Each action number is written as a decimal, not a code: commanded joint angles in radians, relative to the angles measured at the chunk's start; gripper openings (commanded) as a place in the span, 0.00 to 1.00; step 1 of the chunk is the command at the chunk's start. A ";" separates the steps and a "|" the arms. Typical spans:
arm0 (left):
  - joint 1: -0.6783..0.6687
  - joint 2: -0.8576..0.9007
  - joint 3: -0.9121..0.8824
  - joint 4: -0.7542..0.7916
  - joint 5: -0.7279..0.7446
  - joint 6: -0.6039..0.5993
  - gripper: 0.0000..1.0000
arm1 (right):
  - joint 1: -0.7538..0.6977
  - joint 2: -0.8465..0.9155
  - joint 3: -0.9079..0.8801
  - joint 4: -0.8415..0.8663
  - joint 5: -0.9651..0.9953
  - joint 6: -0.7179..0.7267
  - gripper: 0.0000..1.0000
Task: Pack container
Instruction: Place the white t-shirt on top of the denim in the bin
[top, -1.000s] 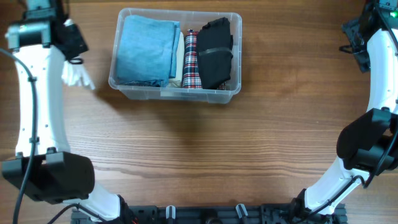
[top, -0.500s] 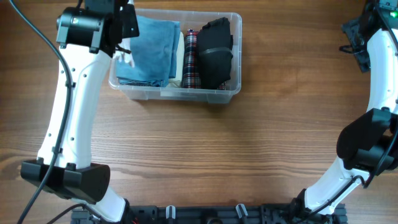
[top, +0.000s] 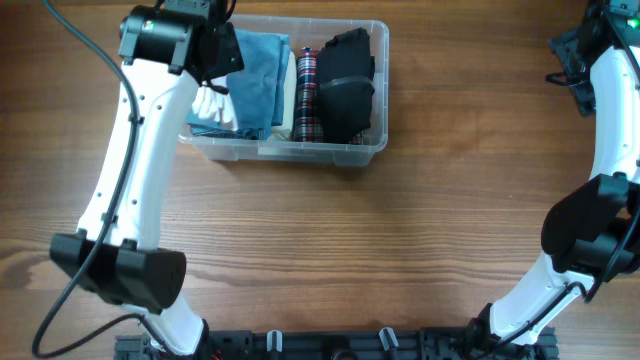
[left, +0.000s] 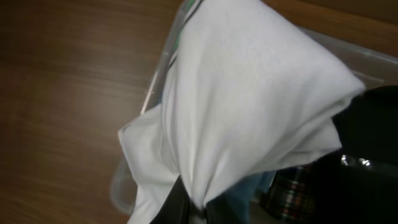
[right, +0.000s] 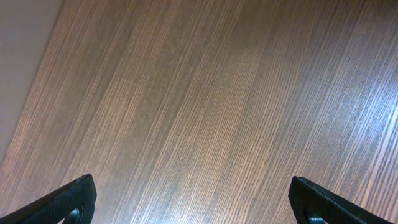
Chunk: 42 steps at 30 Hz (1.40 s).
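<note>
The clear plastic container (top: 368, 152) stands at the back of the table. It holds a blue folded garment (top: 258, 70), a cream item, a plaid roll (top: 306, 98) and a black garment (top: 346, 85). My left gripper (top: 212, 88) is shut on a white cloth (top: 211, 107) and holds it over the container's left end, above the blue garment. In the left wrist view the white cloth (left: 249, 106) hangs from the jaws (left: 198, 214) and fills most of the frame, with the container rim (left: 163, 65) behind. My right gripper (right: 193, 205) is open and empty over bare wood at the far right.
The right arm (top: 605, 130) runs along the table's right edge. The left arm (top: 135, 180) crosses the left part of the table. Wooden tabletop (top: 350, 240) lies in front of the container.
My left gripper has carried the white cloth from the table's left side rightward over the container's left end. The right arm has not moved.
</note>
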 joint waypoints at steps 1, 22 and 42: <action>-0.005 0.076 0.023 0.048 0.109 -0.024 0.14 | 0.004 0.006 0.000 0.000 -0.002 -0.011 1.00; 0.010 0.251 0.021 0.106 0.095 0.084 0.04 | 0.003 0.006 0.000 0.000 -0.002 -0.012 1.00; 0.051 0.232 0.023 0.053 0.095 0.084 0.49 | 0.003 0.006 0.000 0.000 -0.002 -0.011 1.00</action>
